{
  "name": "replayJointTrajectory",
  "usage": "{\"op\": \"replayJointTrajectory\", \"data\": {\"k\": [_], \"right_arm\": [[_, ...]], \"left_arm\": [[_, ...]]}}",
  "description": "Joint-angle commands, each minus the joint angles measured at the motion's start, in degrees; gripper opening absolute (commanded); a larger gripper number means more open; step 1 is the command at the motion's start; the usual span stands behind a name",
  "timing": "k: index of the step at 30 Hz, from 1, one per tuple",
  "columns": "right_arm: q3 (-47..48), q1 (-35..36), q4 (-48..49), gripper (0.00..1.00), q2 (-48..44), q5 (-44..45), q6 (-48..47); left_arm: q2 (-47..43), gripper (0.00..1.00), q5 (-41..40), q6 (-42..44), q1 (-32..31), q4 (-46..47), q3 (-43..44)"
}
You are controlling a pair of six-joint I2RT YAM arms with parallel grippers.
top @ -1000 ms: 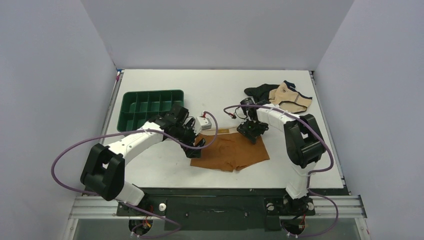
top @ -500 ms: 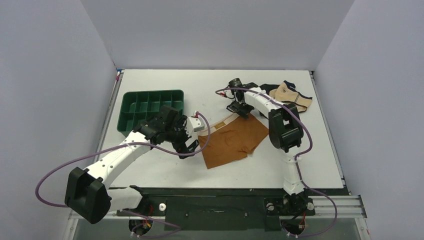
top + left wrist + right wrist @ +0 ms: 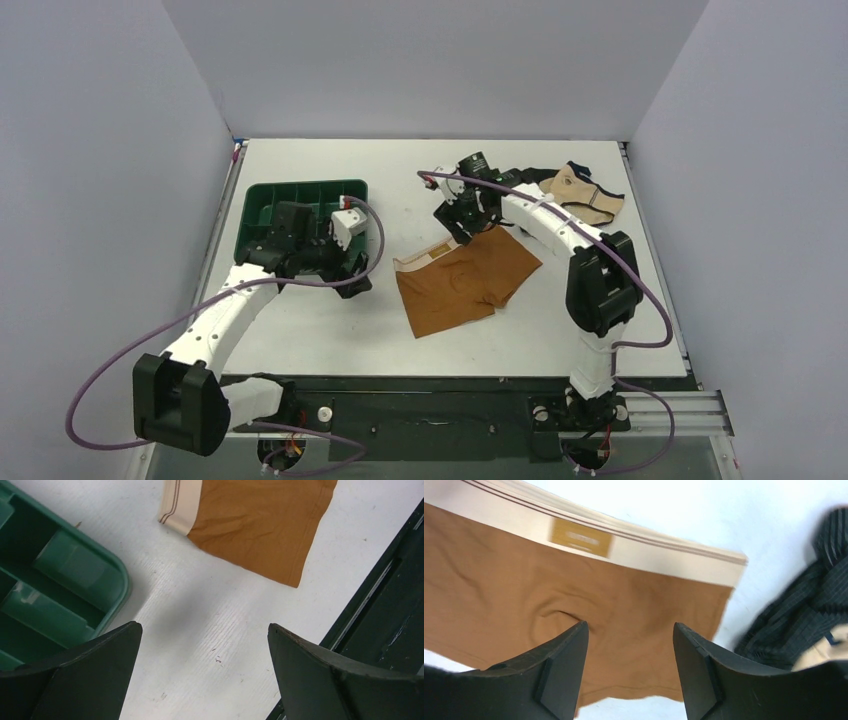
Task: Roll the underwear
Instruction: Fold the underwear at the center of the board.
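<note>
The left gripper (image 3: 204, 628) stands wide apart over bare table (image 3: 210, 605), holding nothing; the tray (image 3: 75, 575) beside its left finger is cut off by the frame; the underwear (image 3: 255, 525) lies flat ahead of it, well apart. The right gripper (image 3: 629, 627) hangs over the underwear, jaws parted, waistband (image 3: 659, 552) just ahead; whether its tips touch the fabric is unclear; a black garment (image 3: 794, 610) on its right runs off frame.

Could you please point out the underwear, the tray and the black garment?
Underwear (image 3: 462, 282), top view, centre of the brown fabric.
Tray (image 3: 300, 187), top view, far rim.
Black garment (image 3: 804, 611), right wrist view, striped fabric.
</note>
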Motion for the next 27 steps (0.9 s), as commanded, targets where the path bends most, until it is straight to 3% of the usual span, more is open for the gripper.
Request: {"op": "replayJointTrajectory", "data": {"k": [1,7,15,27], "right_arm": [[0.2,4.2,3.8,0.58,0.1,-8.5,3.0],[5.4,9.2,6.2,0.57,6.9,-10.7,7.1],[9.7,12.6,11.2,0.55,13.6,-7.7,12.8],[4.8,16.1,18.7,0.54,15.7,-2.8,16.8]], "left_arm": [[-3.1,0.97,8.4,-1.4,5.0,1.1,1.9],[-6.2,0.97,10.7,-1.2,10.9,-0.9,1.7],[-9.4,0.97,10.9,0.0,13.9,-2.8,1.5],[-10.5,0.97,9.8,0.6,14.9,-2.9,1.5]]}}
